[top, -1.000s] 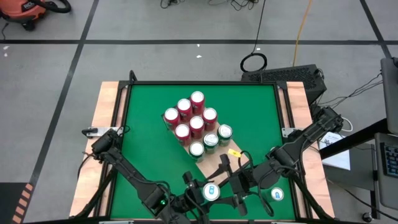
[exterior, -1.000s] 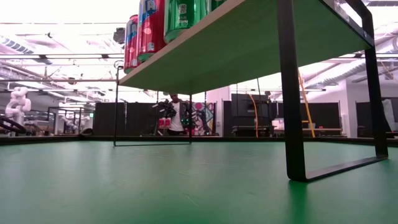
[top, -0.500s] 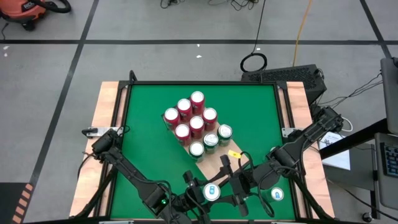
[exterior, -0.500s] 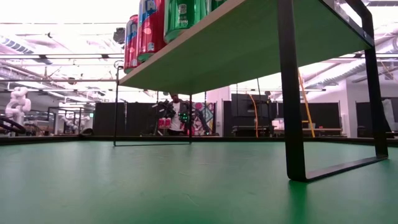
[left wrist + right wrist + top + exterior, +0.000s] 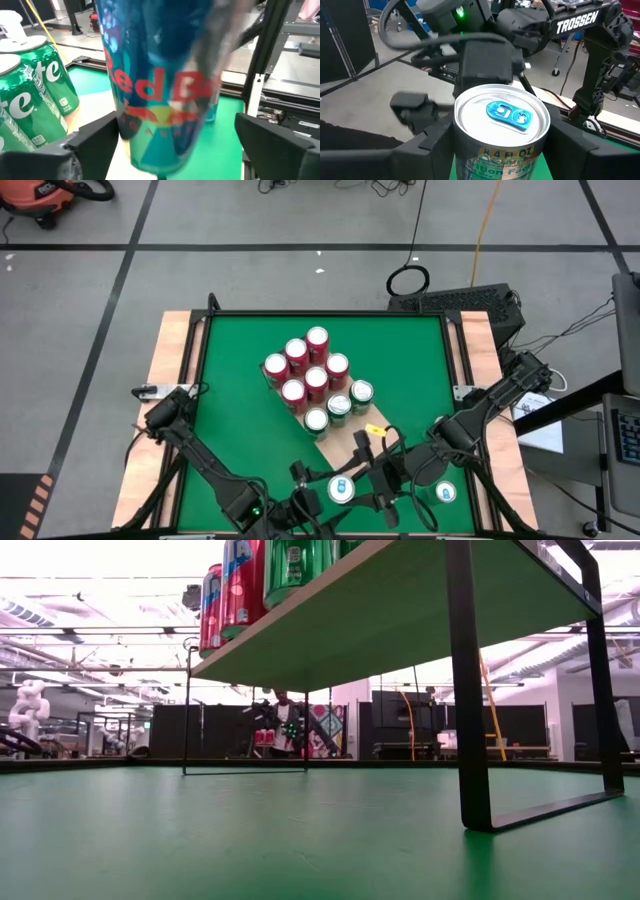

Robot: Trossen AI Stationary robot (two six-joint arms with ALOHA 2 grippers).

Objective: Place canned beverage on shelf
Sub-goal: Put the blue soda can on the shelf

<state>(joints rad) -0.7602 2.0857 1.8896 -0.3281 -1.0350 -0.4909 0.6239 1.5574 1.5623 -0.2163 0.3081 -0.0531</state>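
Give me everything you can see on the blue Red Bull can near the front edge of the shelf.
The blue can is a slim aluminium can with a silver top and blue pull tab, and red and yellow Red Bull lettering on its side. It is held upright in the air, nearer the front than the green cans. The right end effector flanks it closely; the left end effector stands open around it.

Red cans (image 5: 306, 366), green cans (image 5: 338, 408), blue can (image 5: 160, 85), green table (image 5: 240, 420).

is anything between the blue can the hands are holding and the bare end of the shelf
Nothing visible is. The blue can sits between both hands at the bare end of the shelf; the green cans stand farther along it.
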